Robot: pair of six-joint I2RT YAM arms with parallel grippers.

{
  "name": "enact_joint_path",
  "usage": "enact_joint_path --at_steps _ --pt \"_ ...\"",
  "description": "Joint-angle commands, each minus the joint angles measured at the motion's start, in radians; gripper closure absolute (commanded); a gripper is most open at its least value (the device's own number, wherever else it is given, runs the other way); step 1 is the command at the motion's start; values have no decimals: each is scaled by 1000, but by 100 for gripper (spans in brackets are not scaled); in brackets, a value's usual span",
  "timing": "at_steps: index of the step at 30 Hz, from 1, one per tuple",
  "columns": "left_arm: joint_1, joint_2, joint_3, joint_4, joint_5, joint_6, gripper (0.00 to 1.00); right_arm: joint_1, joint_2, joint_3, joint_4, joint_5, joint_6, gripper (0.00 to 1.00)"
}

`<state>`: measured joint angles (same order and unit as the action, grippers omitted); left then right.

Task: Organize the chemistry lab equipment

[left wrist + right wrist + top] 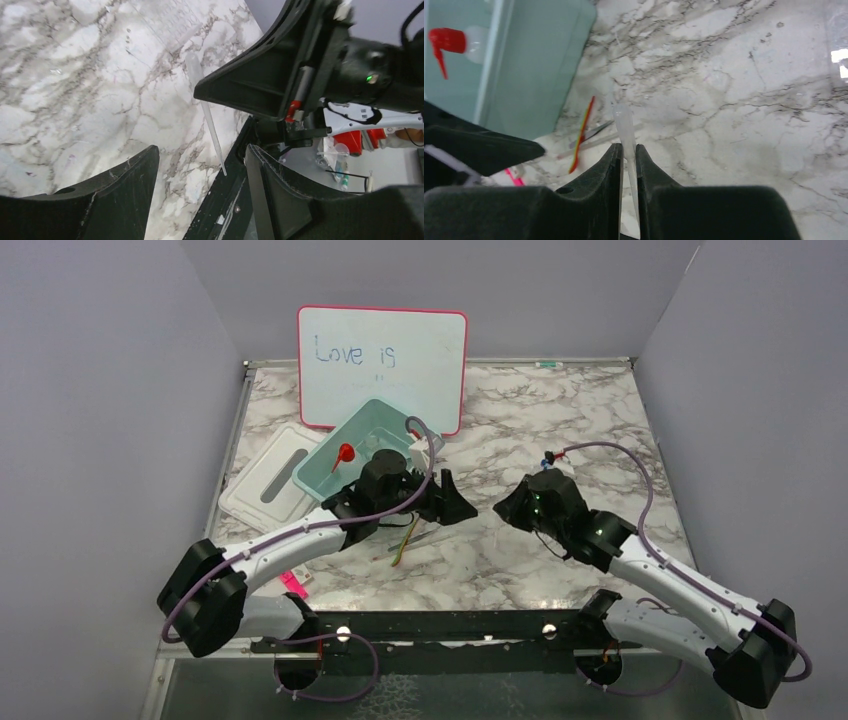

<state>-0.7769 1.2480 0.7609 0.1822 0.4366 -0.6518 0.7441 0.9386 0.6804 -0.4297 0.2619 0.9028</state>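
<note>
My right gripper [626, 147] is pinched almost shut on a clear plastic pipette [623, 125]. Its bulb pokes out past the fingertips and the thin stem runs back between the jaws. The pipette hangs over the marble table [734, 100], just right of the teal bin [549, 60] where the white squeeze bottle [454, 39] with the red nozzle already lies. My left gripper [201, 150] is spread wide with nothing in it, and from its wrist view the stem crosses the gap between its fingers, so I read this as a handover about to happen. The pipette worries me most: it is slick, soft and narrow, so if the right jaws let go before the left ones bite, it could drop and roll toward the dark rail at the near edge. The two grippers also sit very close, so a careless closing move could knock them together or crush the bulb.
</note>
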Motion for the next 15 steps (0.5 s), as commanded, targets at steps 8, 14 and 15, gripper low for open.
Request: enact_joint_path --at_steps 8,14,15 --pt "-106 64 2 163 -42 -89 48 -5 -105 14 143 -135 183 82" --pt "-140 80 8 168 -66 -86 59 -4 -125 9 167 -155 209 82" --pt "-144 81 6 168 -70 -86 62 -5 -127 10 170 -155 209 82"
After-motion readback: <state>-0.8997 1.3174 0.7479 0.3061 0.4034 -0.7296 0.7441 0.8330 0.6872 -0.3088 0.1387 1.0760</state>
